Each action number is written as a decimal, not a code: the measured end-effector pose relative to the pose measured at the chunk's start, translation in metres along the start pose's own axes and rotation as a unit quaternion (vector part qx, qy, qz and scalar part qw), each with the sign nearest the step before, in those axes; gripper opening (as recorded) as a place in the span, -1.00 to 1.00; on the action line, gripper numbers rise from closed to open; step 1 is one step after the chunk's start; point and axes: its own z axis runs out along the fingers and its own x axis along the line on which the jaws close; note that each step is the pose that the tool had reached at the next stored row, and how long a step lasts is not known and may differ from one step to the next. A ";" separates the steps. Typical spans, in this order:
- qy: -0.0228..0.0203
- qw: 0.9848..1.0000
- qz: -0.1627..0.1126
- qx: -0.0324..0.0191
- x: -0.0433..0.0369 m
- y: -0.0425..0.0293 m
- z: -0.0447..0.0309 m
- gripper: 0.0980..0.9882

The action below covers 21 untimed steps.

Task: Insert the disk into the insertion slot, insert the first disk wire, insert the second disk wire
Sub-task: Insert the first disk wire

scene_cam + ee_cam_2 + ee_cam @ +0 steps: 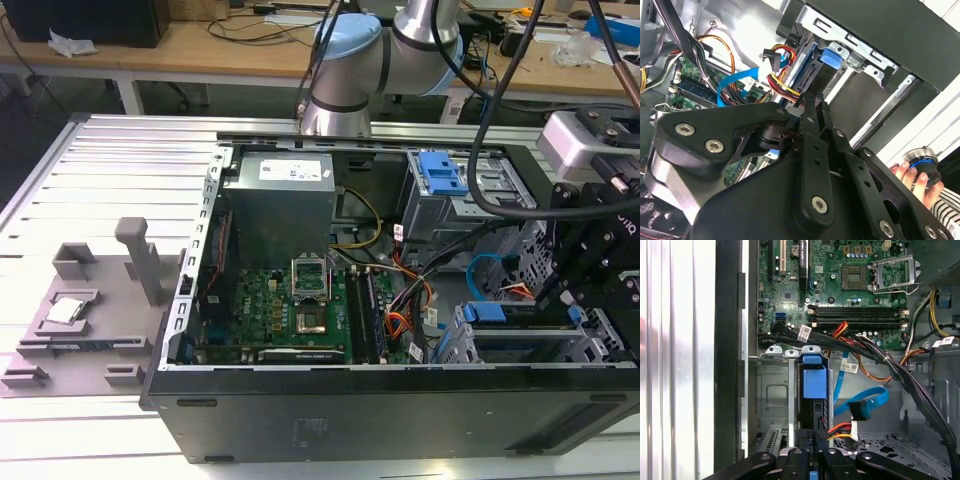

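Disk: The disk stands edge-on inside the insertion slot, with its blue carrier tab at the end nearer the motherboard. I judge it pushed home, because the tab sits level with the cage's lip.
Slot: In the exterior view the cage fills the near corner of the computer case, on the exterior view's right and hard against the case's side wall.
Jaws: My gripper has its jaws narrow, pinching the black plug of the first disk wire. Red, orange and black strands leave the plug sideways. The plug is held at the disk's end away from the tab, I reckon so that it meets the socket square.
Second wire: The second disk wire is a flat blue cable. It loops just beside the disk with its black plug hanging free, apart from the disk.
Case: It lies on its side, open upward, near the bench's front edge, which lets the arm reach in from above.
Hidden: The jaws' own links cover the spot where plug meets disk in both wrist views, so I cannot tell whether the plug is seated. In the exterior view the wrist hardware masks only a little of the cage, at its right end.
Cut off: A hand outside the case grips a round blue-ringed knob, and the frame edge crops it.
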 end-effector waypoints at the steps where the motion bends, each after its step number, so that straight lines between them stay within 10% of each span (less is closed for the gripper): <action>1: 0.000 1.000 0.000 0.000 -0.0023 -0.0014 0.0009 -0.85; 21: 0.000 1.000 0.000 -0.001 -0.0116 -0.0101 0.0182 -0.85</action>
